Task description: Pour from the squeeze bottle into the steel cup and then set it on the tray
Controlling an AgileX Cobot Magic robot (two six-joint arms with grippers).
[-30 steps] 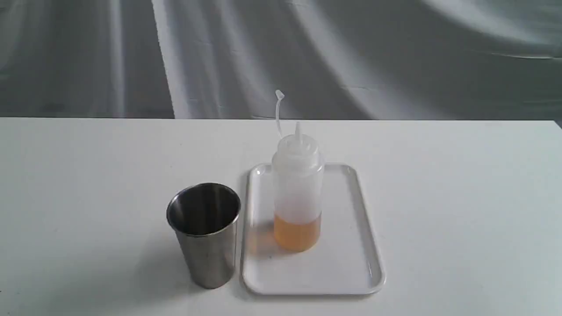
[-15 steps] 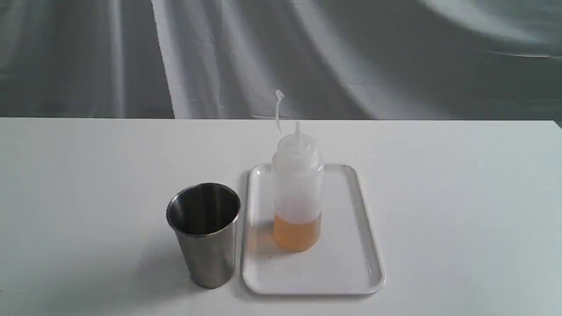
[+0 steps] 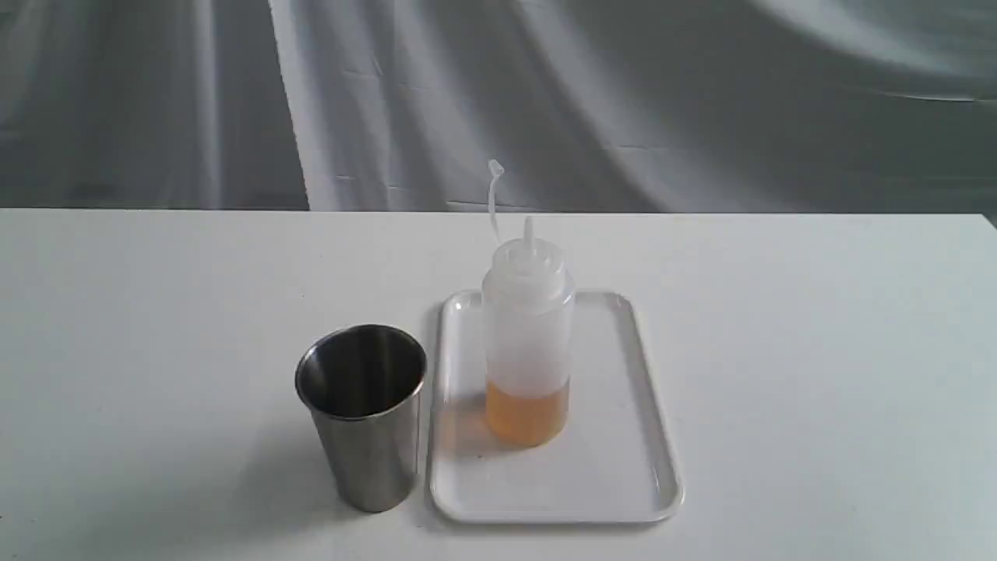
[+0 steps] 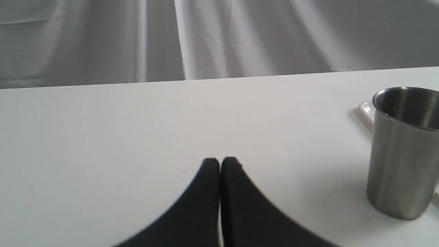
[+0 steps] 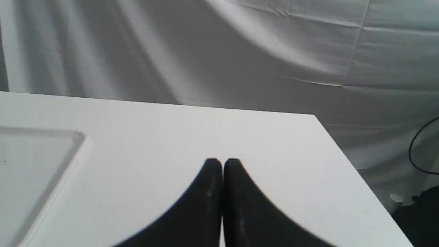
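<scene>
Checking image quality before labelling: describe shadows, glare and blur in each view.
Exterior view: sharp, soft light; cup throws a faint shadow leftward, bottle an amber tint on the tray. Left wrist view: left gripper blurred, cup crisp. Right wrist view: right gripper blurred, tray edge soft.

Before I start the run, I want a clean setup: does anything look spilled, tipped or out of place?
Nothing stands out. The squeeze bottle stands upright on the tray, the steel cup upright on the table beside it, and no liquid shows outside the bottle. Its cap is off, on its strap.
</scene>
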